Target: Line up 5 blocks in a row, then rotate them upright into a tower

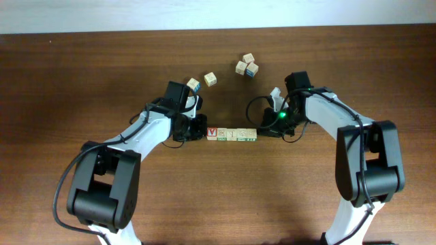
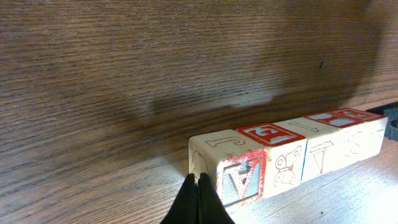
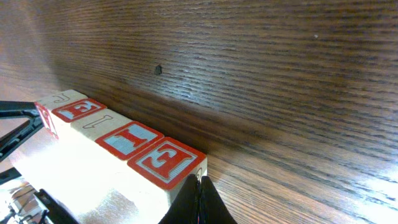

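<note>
**Left jaws.** The left jaws are pressed fully together and hold nothing. Their black fingertips (image 2: 190,202) meet in a point just in front of the lower corner of the left end cube (image 2: 239,180), whose top face carries a red-framed letter. We cannot tell whether the tips touch it.

**Right jaws.** The right jaws are likewise closed and empty. Their fingertips (image 3: 208,204) meet just before the right end cube (image 3: 166,163), which shows a red-and-white "E" on its back side. Contact is again uncertain.

**Task objects.** Between the two sets of jaws lies the row of five small pale wooden alphabet cubes (image 1: 232,134). They sit face to face in a straight line near the middle of the dark brown wood-grain bench (image 1: 82,75). From overhead, the leftmost cube is red and white, and the other four bear fainter markings.

**Arms.** The left arm (image 1: 146,133) reaches the row from the left, and the right arm (image 1: 327,112) from the right.

**Other objects.** Farther back, well apart from the row, we see a pair of loose cubes (image 1: 210,79) near the left arm. A cluster of three loose cubes (image 1: 241,67) lies farther to the right, one of them with a blue marking.
</note>
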